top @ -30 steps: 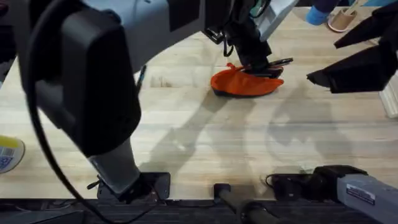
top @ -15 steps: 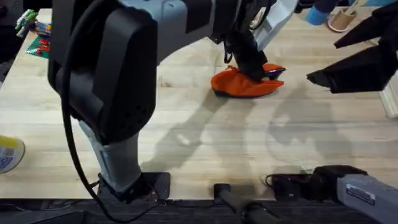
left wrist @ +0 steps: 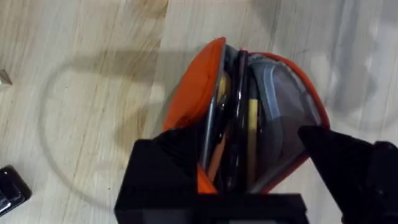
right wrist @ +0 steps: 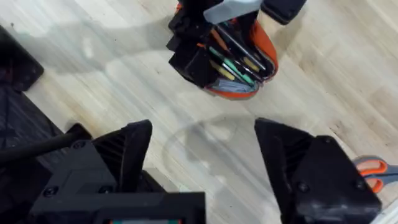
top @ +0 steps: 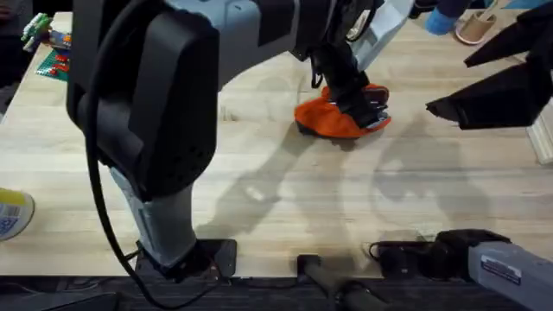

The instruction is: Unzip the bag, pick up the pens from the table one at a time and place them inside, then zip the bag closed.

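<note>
- Left gripper jaws are spread apart, above the open orange bag near the middle of the tabletop.
- Pens lie inside the bag; lifting carelessly could drag one out.
- Right gripper hangs wide open, scissors nearby.

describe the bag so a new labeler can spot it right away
On the pale wooden table, look toward the middle, under the left gripper. The bag is the orange fabric pouch there, gaping open with pens inside; nothing else nearby is soft and orange.
</note>
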You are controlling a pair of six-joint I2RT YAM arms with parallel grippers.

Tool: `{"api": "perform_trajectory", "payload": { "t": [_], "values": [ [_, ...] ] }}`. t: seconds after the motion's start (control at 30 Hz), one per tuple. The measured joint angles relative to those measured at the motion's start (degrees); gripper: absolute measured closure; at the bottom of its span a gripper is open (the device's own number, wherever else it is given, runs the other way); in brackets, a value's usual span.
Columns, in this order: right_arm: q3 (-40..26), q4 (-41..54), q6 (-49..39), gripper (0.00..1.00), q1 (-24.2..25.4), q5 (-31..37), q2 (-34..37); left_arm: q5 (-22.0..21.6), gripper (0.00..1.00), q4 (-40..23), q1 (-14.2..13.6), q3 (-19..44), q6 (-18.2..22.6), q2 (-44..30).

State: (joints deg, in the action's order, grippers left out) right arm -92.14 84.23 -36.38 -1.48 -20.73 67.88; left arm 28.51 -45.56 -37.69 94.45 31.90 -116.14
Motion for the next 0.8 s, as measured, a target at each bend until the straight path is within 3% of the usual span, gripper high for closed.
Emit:
{"api": "perform_trajectory", "payload": {
  "t": [0.57, 0.8],
  "values": [
    [0.00, 0.00, 0.00, 0.005, 0.00, 0.00, 0.00, -0.06, 0.008, -1.32, 0.97, 2.12, -0.04, 0.02],
    [0.00, 0.00, 0.00, 0.005, 0.00, 0.01, 0.00, -5.07, 0.007, -10.49, 3.29, 7.80, 0.00, 1.69]
  ]
}}
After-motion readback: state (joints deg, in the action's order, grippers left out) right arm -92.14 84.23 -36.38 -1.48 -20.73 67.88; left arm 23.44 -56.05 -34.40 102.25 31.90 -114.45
